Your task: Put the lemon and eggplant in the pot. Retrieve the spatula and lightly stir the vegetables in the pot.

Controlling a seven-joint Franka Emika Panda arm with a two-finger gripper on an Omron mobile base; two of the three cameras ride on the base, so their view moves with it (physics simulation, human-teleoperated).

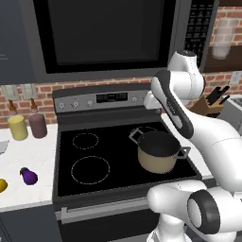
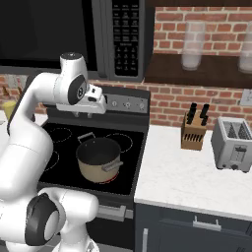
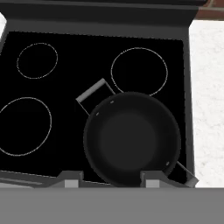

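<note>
While your gripper [image 3: 106, 180] hovers half-open and empty above the round tan pot [image 1: 158, 152], swing left to the desk [image 1: 28, 156]; grasp the small yellow lemon [image 1: 2, 185] squarely.

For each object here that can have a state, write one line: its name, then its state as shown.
pot: upright on the front right burner, empty
eggplant: lying on the counter left of the stove
lemon: on the counter at the left edge, partly cut off
gripper: open, empty, above the pot
toaster: slots empty
knife block: knives in
</note>
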